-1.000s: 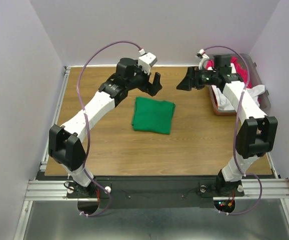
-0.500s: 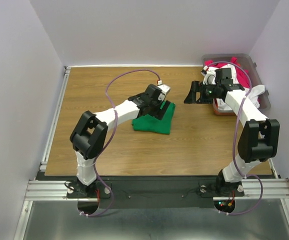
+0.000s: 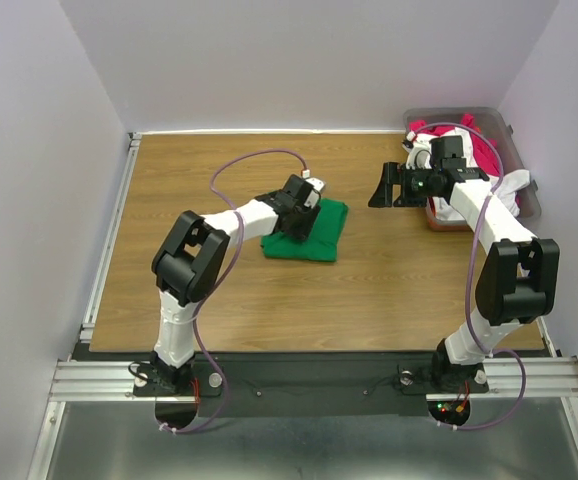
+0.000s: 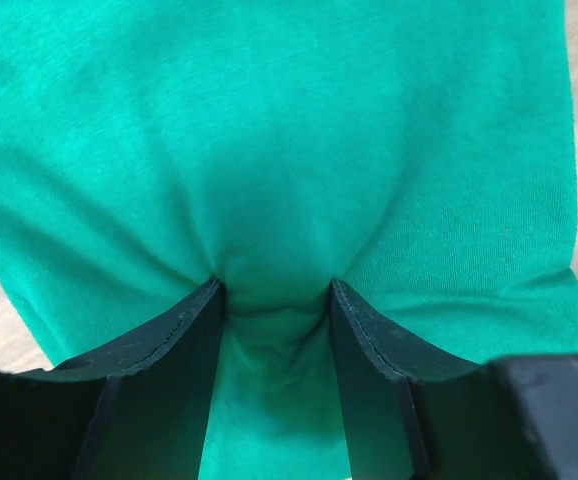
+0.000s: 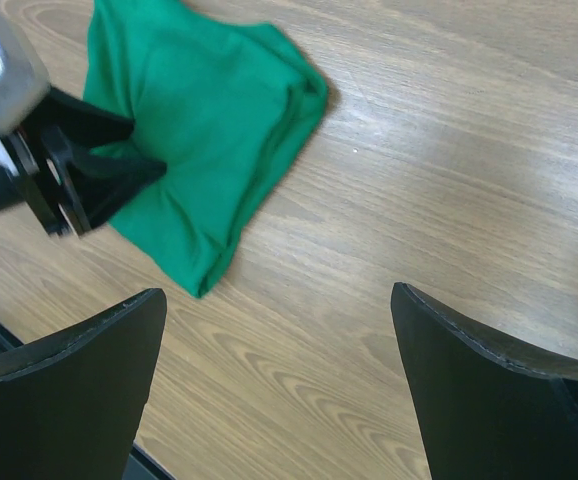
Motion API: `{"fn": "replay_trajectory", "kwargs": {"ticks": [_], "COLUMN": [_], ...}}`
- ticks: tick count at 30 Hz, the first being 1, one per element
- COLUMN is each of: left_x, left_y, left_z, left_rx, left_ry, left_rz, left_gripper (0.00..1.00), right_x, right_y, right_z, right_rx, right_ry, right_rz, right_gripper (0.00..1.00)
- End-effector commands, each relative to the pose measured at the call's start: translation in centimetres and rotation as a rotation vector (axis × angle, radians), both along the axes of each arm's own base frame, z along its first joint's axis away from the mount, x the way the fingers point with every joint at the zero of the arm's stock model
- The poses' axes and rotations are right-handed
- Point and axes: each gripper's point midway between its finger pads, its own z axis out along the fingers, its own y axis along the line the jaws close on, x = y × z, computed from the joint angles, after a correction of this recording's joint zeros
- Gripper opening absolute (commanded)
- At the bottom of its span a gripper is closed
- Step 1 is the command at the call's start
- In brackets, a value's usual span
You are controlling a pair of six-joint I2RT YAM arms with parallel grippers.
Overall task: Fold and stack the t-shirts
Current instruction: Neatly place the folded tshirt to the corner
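Here the left pincer (image 4: 274,290) presses into the folded green t-shirt (image 3: 321,238) on the surface (image 3: 219,290), its jaws pinching a pucker of cloth and apparently gripping it. I judge it is neatening or shifting this first fold; next it should release without dragging layers. Right of the shirt, the right pincer (image 3: 381,188) hovers spread and empty. Farther right, the bin (image 3: 489,112) holds the red t-shirt (image 3: 484,148) and the white t-shirt (image 3: 517,183), which spills over its rim.
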Motion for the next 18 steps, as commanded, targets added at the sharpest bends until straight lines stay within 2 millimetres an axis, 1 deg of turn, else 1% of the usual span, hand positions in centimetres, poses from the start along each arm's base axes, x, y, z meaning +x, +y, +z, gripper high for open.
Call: {"fn": "replay_trajectory", "kwargs": {"ticks": [1, 2, 4, 5, 8, 9, 11, 12, 13, 14, 15, 16, 17, 18], "left_x": [0.8, 1.9, 2.7, 3.7, 4.8, 5.7, 6.3, 7.4, 7.5, 7.8, 8.7, 8.9, 9.3, 9.7], "left_y": [6.5, 8.9, 11.6, 14.2, 17.8, 19.8, 21.8, 23.7, 24.3, 25.5, 27.3, 28.2, 29.0, 29.3], "left_z": [-3.2, -3.3, -3.3, -3.1, -2.8, -2.4, -2.5, -1.9, -2.0, -2.3, -1.6, -2.2, -2.1, -2.2], "left_rx": [0.123, 0.13, 0.158, 0.17, 0.208, 0.215, 0.256, 0.258, 0.247, 0.262, 0.26, 0.271, 0.278, 0.264], "left_ry": [0.097, 0.105, 0.113, 0.112, 0.114, 0.105, 0.108, 0.102, 0.12, 0.13, 0.129, 0.146, 0.147, 0.148], "left_rz": [0.108, 0.158, 0.187, 0.224, 0.256, 0.288, 0.252, 0.264, 0.243, 0.231, 0.25, 0.22, 0.22, 0.202], "left_gripper": [0.55, 0.55, 0.55, 0.55, 0.55, 0.55, 0.55, 0.55, 0.55, 0.55, 0.54, 0.54, 0.54, 0.54], "right_x": [0.4, 0.4, 0.5, 0.4, 0.5, 0.4, 0.3, 0.3, 0.3, 0.3, 0.3, 0.3, 0.3, 0.3], "right_y": [0.2, 0.3, 0.3, 0.3, 0.2, 0.3, 0.3, 0.4, 0.3, 0.3, 0.4, 0.2, 0.2, 0.3], "right_z": [1.0, 0.9, 0.8, 0.8, 0.5, 0.4, 0.1, 0.1, 0.0, -0.1, -0.2, -0.3, -0.5, -0.4], "right_rx": [0.003, 0.004, 0.004, 0.004, 0.002, 0.004, 0.005, 0.005, 0.006, 0.005, 0.004, 0.004, 0.004, 0.005], "right_ry": [-0.044, -0.039, -0.039, -0.037, -0.033, -0.032, -0.026, -0.024, -0.021, -0.02, -0.019, -0.015, -0.01, -0.012], "right_rz": [0.02, 0.021, 0.024, 0.026, 0.029, 0.033, 0.035, 0.036, 0.036, 0.037, 0.037, 0.036, 0.036, 0.037], "right_gripper": [1.0, 1.0, 1.0, 1.0, 1.0, 1.0, 1.0, 1.0, 1.0, 1.0, 1.0, 1.0, 1.0, 1.0]}}
